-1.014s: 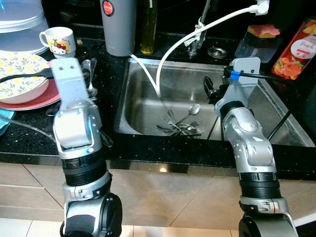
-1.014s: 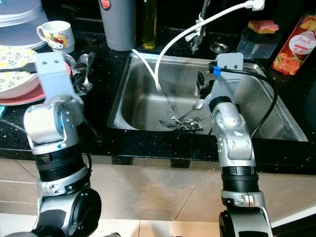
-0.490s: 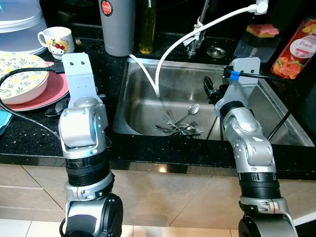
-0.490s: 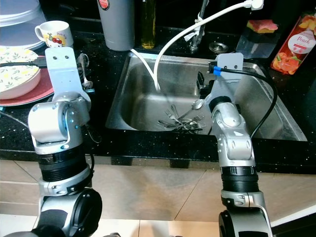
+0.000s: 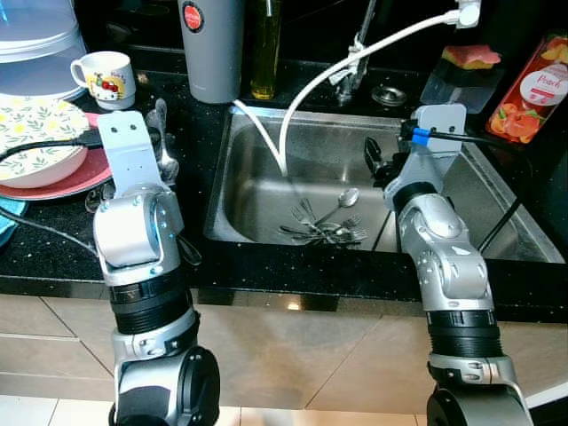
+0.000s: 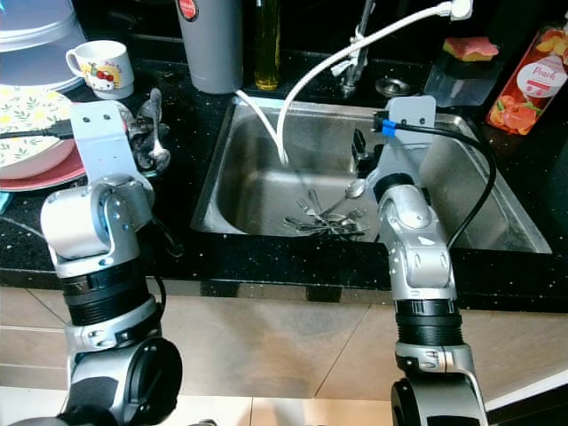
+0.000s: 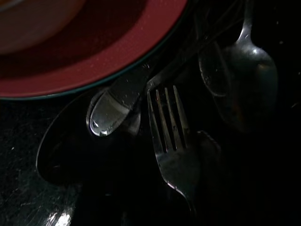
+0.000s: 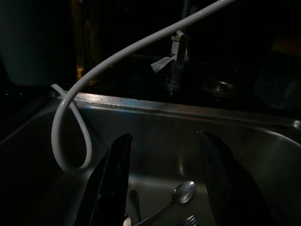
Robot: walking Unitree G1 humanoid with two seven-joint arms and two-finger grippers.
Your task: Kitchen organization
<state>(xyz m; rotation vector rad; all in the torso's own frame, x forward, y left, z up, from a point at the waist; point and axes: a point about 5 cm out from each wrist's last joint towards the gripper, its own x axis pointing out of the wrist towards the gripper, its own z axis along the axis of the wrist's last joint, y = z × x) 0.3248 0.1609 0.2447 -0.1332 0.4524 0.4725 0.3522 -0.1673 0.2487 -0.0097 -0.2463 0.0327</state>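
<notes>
Likely the step is collecting cutlery, so the left end effector (image 6: 142,146) should drop squarely over one fork (image 7: 169,141) lying on the tabletop (image 5: 53,240) beside the red plate (image 7: 94,56); its finger spacing I cannot tell. Over the sink (image 5: 266,191), the right end effector (image 8: 164,183) hangs spread apart and empty above more forks and spoons (image 5: 324,226).

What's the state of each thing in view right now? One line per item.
Right claw: open, empty, held over the sink.
Left claw: over the counter cutlery, fingers not visible.
Sink: no water pooled, cutlery pile on the bottom.
White hose: loops down into the sink.
Counter cutlery: fork and spoons lying loose beside the red plate.
Mug: upright.
Floral bowl: sits on the red plate.
</notes>
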